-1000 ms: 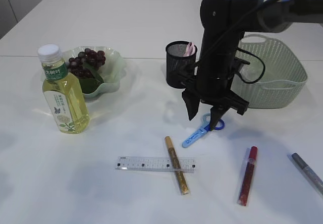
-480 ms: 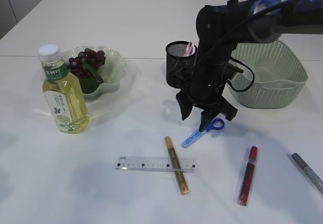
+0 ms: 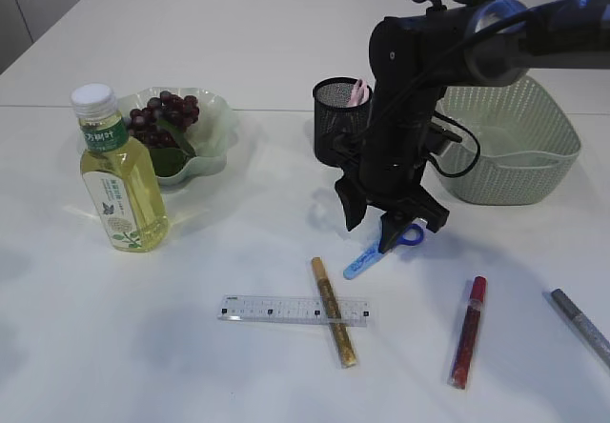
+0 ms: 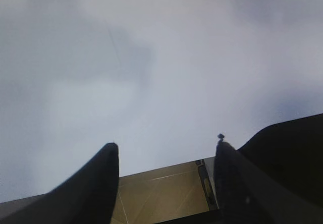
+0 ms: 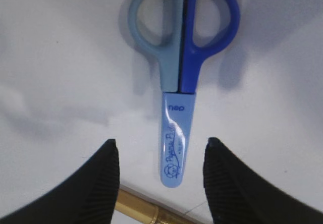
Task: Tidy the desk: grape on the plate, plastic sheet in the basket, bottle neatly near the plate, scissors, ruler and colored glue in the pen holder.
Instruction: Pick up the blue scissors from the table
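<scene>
The blue scissors (image 5: 176, 108) lie sheathed on the white table, and my right gripper (image 5: 160, 142) hangs open just above them, a finger on each side of the sheath tip. In the exterior view that gripper (image 3: 370, 232) covers part of the scissors (image 3: 367, 259). In front lies the clear ruler (image 3: 286, 309) with a gold glue stick (image 3: 334, 312) across it. A red glue stick (image 3: 468, 331) and a grey one (image 3: 579, 326) lie to the right. My left gripper (image 4: 166, 144) is open on nothing. The plastic sheet is out of view.
The yellow-green bottle (image 3: 119, 180) stands upright at the left, next to the green plate (image 3: 214, 118) holding grapes (image 3: 164, 118). Behind my right arm are the black mesh pen holder (image 3: 334, 128) and the green basket (image 3: 519, 161).
My right gripper has come down and a little to the left onto the scissors, jaws still open. Nothing on the table has moved.
</scene>
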You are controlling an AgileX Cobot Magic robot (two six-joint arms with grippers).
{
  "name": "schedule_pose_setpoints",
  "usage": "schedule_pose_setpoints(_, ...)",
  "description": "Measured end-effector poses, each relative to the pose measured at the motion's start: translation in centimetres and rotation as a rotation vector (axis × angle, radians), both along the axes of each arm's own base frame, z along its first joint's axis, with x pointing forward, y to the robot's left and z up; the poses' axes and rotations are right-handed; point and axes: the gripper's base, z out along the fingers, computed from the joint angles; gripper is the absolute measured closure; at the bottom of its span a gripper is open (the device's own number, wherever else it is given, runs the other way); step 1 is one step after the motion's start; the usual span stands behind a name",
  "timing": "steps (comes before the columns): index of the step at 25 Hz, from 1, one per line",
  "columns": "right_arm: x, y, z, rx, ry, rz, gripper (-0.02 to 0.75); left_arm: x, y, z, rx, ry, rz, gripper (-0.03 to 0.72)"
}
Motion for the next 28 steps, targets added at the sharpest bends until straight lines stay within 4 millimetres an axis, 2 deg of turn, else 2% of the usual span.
schedule_pose_setpoints(15, 0.3, -0.6, -0.4, -0.022, 0.007, -0.029, 0.307, 0.0, 0.0, 0.0, 0.0, 0.0, 0.0, 0.253)
schedule_pose_setpoints(22, 0.2, -0.5, -1.9, -0.024, 0.053, -0.035, 0.307, 0.0, 0.0, 0.0, -0.002, 0.001, 0.0, 0.253)
schedule_pose_setpoints(28, 0.3, -0.6, -2.0, -0.025, 0.056, -0.039, 0.307, 0.0, 0.0, 0.0, -0.002, 0.001, 0.0, 0.253)
